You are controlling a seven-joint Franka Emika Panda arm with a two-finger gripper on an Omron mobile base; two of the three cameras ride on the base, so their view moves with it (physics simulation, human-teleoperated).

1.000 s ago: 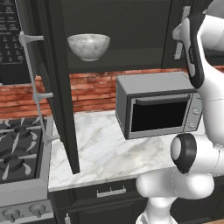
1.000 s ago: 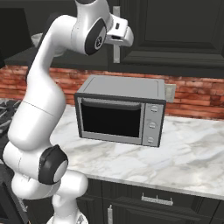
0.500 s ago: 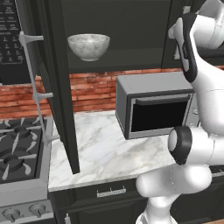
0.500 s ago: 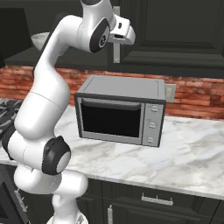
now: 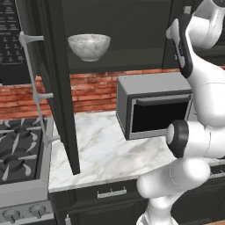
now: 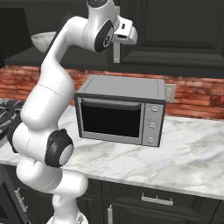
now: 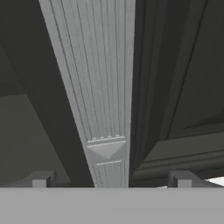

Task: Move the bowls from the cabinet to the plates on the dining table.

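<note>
marbled white-grey bowl (image 5: 89, 46) sits on the shelf of the dark cabinet (image 5: 56, 83), whose left door hangs open. right of it, the grey microwave (image 5: 154, 105) stands on the marble counter (image 5: 101, 151). above, the gripper (image 7: 109, 179) faces the silver door handle (image 7: 103, 100), fingers spread wide, empty.

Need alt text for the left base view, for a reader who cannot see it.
A white-grey marbled bowl sits on a shelf in the dark wall cabinet, whose left door stands open. Below, a grey box microwave rests on a marble counter; the white robot arm rises at right.
</note>
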